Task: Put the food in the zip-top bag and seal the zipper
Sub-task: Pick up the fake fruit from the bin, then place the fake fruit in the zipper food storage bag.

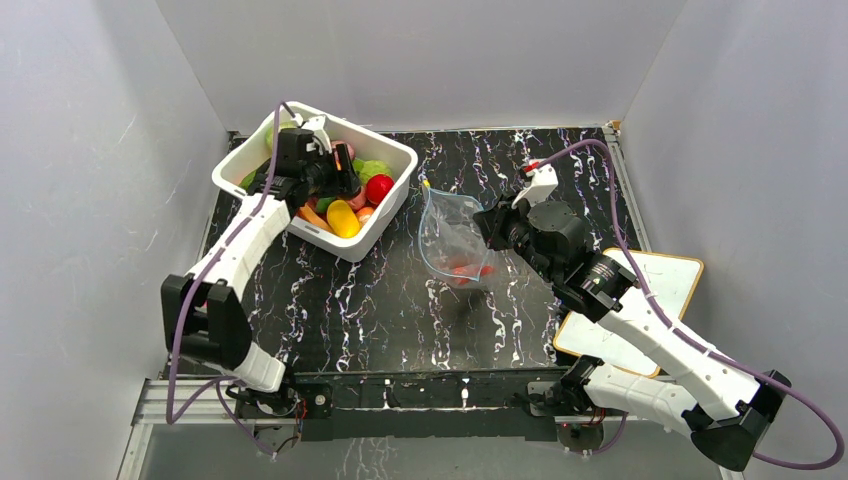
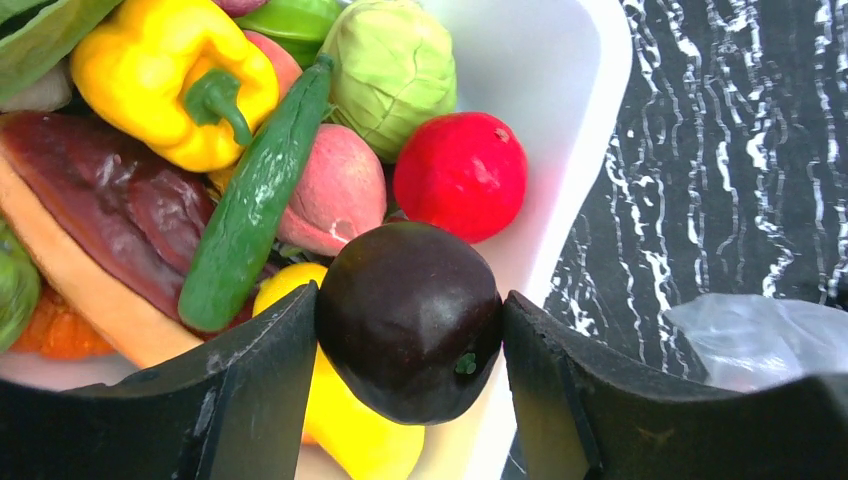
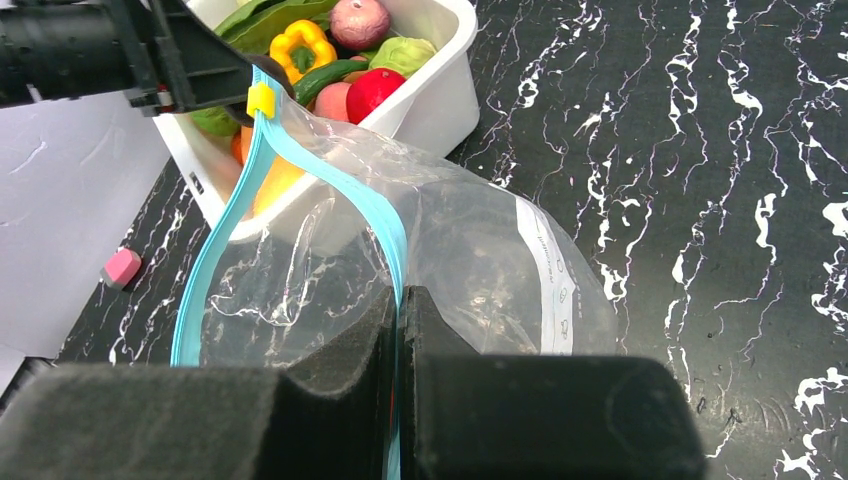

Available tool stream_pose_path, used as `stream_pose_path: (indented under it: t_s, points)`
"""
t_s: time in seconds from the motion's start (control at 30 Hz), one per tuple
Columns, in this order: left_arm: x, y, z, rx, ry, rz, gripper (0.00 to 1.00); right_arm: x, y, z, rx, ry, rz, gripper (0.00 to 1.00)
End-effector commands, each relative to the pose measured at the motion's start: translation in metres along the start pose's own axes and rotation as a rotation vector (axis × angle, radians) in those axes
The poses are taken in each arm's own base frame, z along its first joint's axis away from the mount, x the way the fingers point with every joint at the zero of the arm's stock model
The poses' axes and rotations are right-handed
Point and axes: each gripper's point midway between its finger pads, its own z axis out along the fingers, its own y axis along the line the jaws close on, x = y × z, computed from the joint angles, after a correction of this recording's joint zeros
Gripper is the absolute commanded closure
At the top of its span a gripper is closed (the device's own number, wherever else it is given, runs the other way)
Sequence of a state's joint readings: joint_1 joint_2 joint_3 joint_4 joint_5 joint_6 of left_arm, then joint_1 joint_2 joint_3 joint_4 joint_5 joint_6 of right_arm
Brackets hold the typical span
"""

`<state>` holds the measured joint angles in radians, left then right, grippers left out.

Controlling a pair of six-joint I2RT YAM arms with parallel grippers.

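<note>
The left gripper (image 1: 338, 172) hangs over the right half of the white tub (image 1: 395, 155), its two fingers (image 2: 250, 390) closed about halfway onto a dark purple round fruit (image 2: 410, 320), one finger pressed against each side. The fruit sits just above the pile, over a yellow piece (image 2: 350, 430) at the tub's near wall.

Around it in the tub lie more food: a yellow pepper (image 2: 165, 75), a green cucumber (image 2: 255, 200), a pale green cabbage (image 2: 392, 70), a pink peach (image 2: 340, 185) and a red round fruit (image 2: 462, 175), the last just beside the purple one.

The zip-top bag (image 1: 450, 235) hangs above the black marbled table (image 1: 400, 300) to the right of the tub, apart from it, with some red pieces (image 1: 465, 270) in its bottom. Its mouth faces the tub and gapes – the two halves of the light-blue zipper (image 3: 350, 195) part from a yellow slider (image 3: 261, 99) at the end nearest the tub.

The right gripper (image 3: 398, 330) is on the bag's side away from the tub, fingers pinched tight together on one zipper half, holding that edge up.

A small pink block (image 3: 122, 267) lies on the table beside the tub.
</note>
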<state>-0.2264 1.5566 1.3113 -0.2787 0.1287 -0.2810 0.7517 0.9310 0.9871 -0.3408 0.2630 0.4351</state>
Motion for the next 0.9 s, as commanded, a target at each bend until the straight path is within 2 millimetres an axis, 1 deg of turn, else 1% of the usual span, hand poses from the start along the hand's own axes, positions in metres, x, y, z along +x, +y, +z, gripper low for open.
stream_pose_path:
  t_s: [0.0, 0.07, 0.17, 0.3, 0.47, 0.57, 0.7, 0.87]
  points:
    - [-0.011, -0.022, -0.043, 0.078, -0.06, -0.019, 0.63, -0.02, 0.012, -0.001, -0.043, -0.064, 0.031, 1.0]
    - [-0.01, -0.033, -0.056, 0.131, -0.066, -0.029, 0.63, -0.018, 0.015, 0.001, -0.052, -0.055, 0.046, 1.0]
    - [-0.011, -0.051, -0.08, 0.225, -0.093, -0.043, 0.63, -0.014, 0.019, 0.006, -0.063, -0.038, 0.08, 1.0]
    - [-0.005, -0.077, -0.109, 0.367, -0.091, -0.072, 0.64, -0.008, 0.025, 0.015, -0.081, -0.017, 0.097, 1.0]
    - [0.005, -0.107, -0.14, 0.557, -0.074, -0.104, 0.65, -0.003, 0.033, 0.025, -0.103, -0.003, 0.14, 1.0]
    - [0.011, -0.118, -0.155, 0.635, -0.07, -0.122, 0.66, 0.004, 0.035, 0.031, -0.111, 0.01, 0.169, 1.0]
    - [0.012, -0.135, -0.177, 0.752, -0.071, -0.152, 0.66, 0.009, 0.039, 0.037, -0.121, 0.023, 0.208, 1.0]
    - [0.014, -0.148, -0.19, 0.833, -0.051, -0.184, 0.68, 0.01, 0.048, 0.04, -0.151, 0.043, 0.236, 1.0]
